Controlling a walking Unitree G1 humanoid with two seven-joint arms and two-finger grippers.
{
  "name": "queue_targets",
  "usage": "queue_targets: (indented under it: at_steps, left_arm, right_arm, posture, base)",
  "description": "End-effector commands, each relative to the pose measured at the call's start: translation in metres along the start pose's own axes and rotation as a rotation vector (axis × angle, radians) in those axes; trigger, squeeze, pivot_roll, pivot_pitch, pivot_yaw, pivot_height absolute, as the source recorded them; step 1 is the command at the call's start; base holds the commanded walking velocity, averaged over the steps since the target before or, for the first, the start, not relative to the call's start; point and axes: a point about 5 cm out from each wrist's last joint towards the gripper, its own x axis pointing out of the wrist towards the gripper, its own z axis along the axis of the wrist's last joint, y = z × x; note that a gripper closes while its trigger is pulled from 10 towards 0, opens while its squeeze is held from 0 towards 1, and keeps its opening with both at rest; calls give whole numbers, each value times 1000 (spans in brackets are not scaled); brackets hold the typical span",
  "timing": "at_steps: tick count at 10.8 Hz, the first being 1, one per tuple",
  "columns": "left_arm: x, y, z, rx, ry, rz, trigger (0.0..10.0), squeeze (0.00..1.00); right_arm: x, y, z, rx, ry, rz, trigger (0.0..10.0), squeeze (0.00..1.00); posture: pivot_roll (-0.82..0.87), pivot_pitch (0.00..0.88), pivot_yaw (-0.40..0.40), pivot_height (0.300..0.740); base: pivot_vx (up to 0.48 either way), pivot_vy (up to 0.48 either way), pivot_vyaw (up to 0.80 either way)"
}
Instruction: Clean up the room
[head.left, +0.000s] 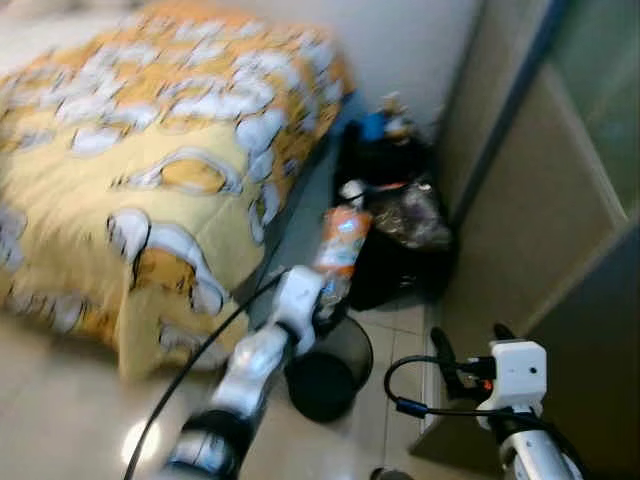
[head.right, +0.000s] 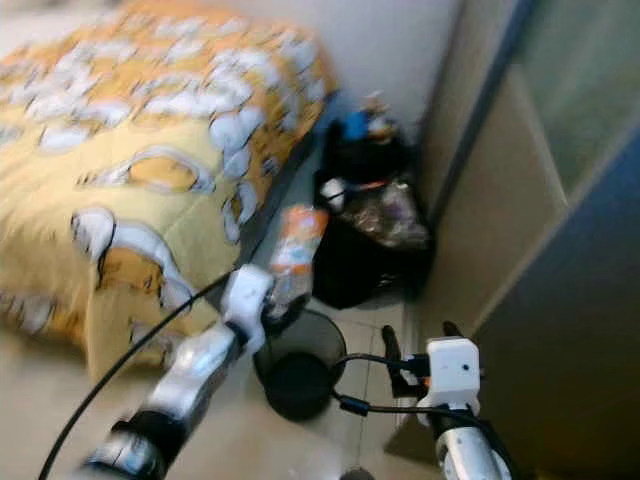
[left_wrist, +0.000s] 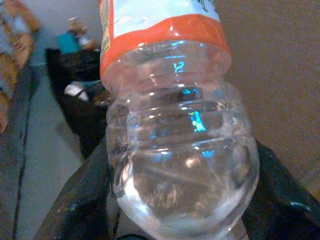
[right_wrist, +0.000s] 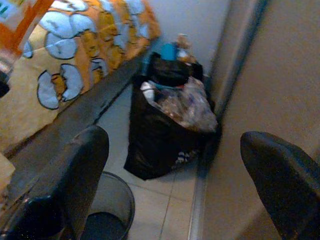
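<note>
- One clear plastic bottle (head.left: 340, 245) is clamped in the left gripper (head.left: 325, 300), held above the rim of a black mesh wastebasket (head.left: 325, 372) standing on the tiled floor (head.left: 70, 420).
- Label: an orange and white wrapper circles the bottle's upper body. The head views are blurred; the left wrist view shows only a few green strokes on the white part, too cut off to read. No brand can be made out.
- In the left wrist view the ribbed clear base of the bottle (left_wrist: 182, 165) sits between the two black fingers (left_wrist: 75, 205), which press on it from either side.
- Right gripper (head.left: 470, 345) hangs low near the wall panel (head.left: 520, 230), grasping nothing; in the right wrist view its fingers (right_wrist: 65, 185) stand well apart.
- A full black rubbish bag (head.left: 400, 245) stands beyond the wastebasket in the corner, its mouth heaped with crumpled clear plastic. White marks on its side in the right wrist view are not legible.
- Behind the bag lies a further dark heap with a blue item (head.left: 375, 125) on top, too blurred to identify.
- The bed (head.left: 150, 150), under a yellow-orange quilt with white patches, borders the floor strip on the robot's left.
- A black cable (head.left: 190, 365) runs along the left arm, and another loops at the right wrist.
</note>
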Motion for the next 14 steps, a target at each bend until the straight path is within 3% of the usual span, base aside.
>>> queue_targets:
  at_steps: [1, 4, 6, 7, 8, 9, 10, 11, 13, 14]
  left_arm:
    - [5, 7, 6, 23, 16, 17, 10000, 0]
    - [11, 18, 8, 70, 91, 67, 10000, 0]
    - [20, 27, 16, 116, 157, 115, 10000, 0]
    - [20, 27, 21, 117, 120, 100, 10000, 0]
    - [12, 21, 19, 87, 18, 18, 10000, 0]
    - [-16, 12, 5, 51, -65, -61, 10000, 0]
    - [-35, 7, -3, 3, -75, -65, 10000, 0]
    - [-37, 1, -6, 19, -72, -14, 10000, 0]
    - [-24, 7, -5, -11, -80, 34, 10000, 0]
    - [-23, 5, 1, -11, -78, 8, 10000, 0]
  right_arm:
    - [-2, 3, -2, -12, 8, 6, 10000, 0]
    - [-8, -1, -3, -8, 13, -31, 10000, 0]
    - [-32, 4, -2, -9, 34, -27, 10000, 0]
    - [-37, 3, -1, -14, 32, -39, 10000, 0]
    - [-41, 0, 5, -3, 2, -78, 10000, 0]
    - [-47, -4, 10, 12, -12, -110, 10000, 0]
    - [-47, -5, 5, 23, 7, -116, 10000, 0]
    - [-32, -6, -6, 45, 33, -110, 10000, 0]
    - [-11, -2, 1, 31, -2, -81, 10000, 0]
    - [-5, -4, 5, 31, -21, -82, 10000, 0]
  posture:
    - [-202, 0, 44, 740]
    - [-239, 0, 58, 740]
    - [-307, 14, 64, 740]
    - [-320, 18, 79, 740]
    - [-320, 11, 94, 740]
    - [-286, 0, 102, 740]
    - [-251, 0, 98, 740]
    - [-204, 0, 90, 740]
    - [-194, 0, 83, 740]
    - [-198, 0, 82, 740]
  base:
    - [0, 0, 0]
    - [0, 0, 0]
    - [0, 0, 0]
    - [0, 0, 0]
    - [0, 0, 0]
    - [0, 0, -800]
    - [0, 0, -788]
    - [0, 0, -781]
    - [0, 0, -391]
    - [0, 469, 0]
